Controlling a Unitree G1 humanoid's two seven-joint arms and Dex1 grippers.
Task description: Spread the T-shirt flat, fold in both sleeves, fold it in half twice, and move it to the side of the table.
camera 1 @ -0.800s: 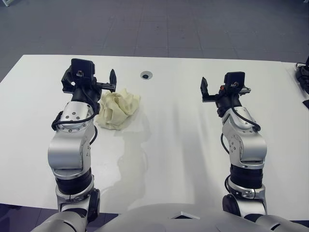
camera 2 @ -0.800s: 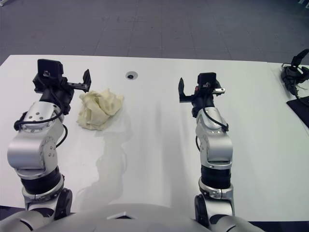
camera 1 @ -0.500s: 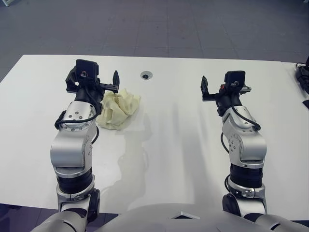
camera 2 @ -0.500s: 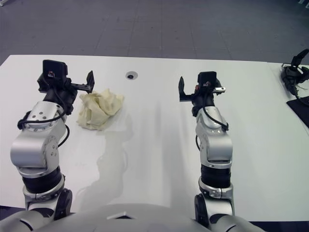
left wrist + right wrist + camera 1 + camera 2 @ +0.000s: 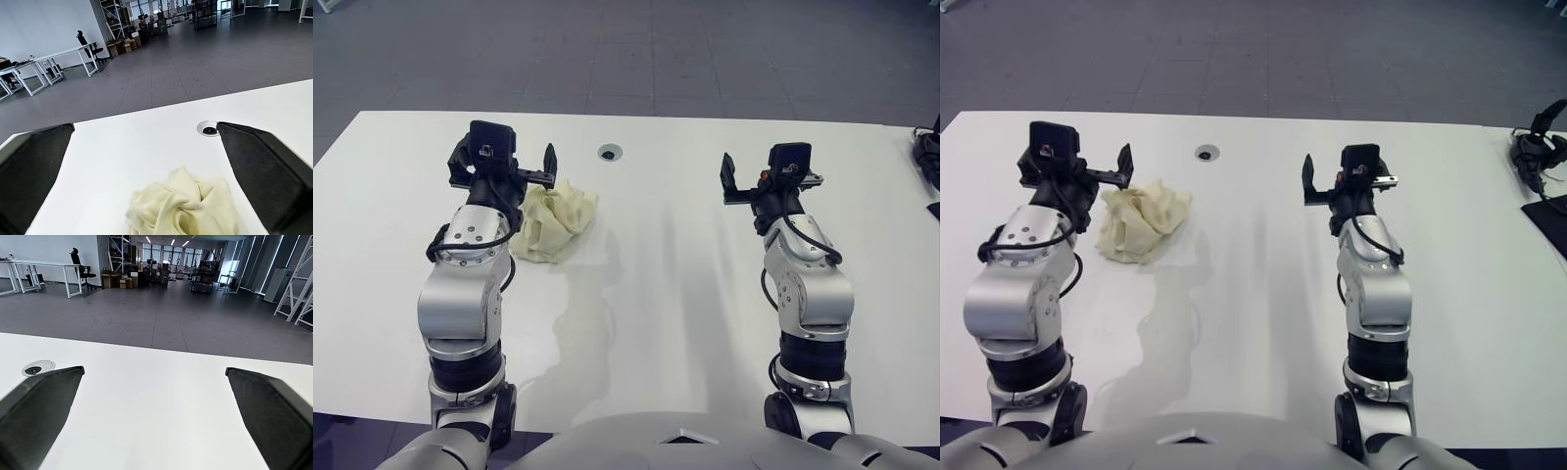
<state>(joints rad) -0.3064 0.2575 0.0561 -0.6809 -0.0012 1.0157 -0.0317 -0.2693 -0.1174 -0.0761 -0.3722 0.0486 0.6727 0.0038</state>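
T-shirt and both arms share a broad white surface [image 5: 656, 333]. It takes up most of both eye views, and grey floor lies beyond its far edge.

The left arm [image 5: 460, 284] stands on the robot's left. The left jaws are spread wide, holding nothing, raised just beside the cloth's far left edge. In the left wrist view the two dark fingers [image 5: 264, 166] frame the bundle, which lies low between them, and neither finger touches it. The right arm [image 5: 811, 289] stands well apart on the robot's right over bare white. The right jaws are likewise wide apart and empty.

The T-shirt [image 5: 553, 223] is pale yellow. It lies on the left half of the surface, crumpled into a tight, rounded heap. Deep creases and overlapping folds run across it, and neither sleeves nor neckline can be made out.

A small round cable port [image 5: 609, 152] sits in the surface beyond the heap, near but apart from it.
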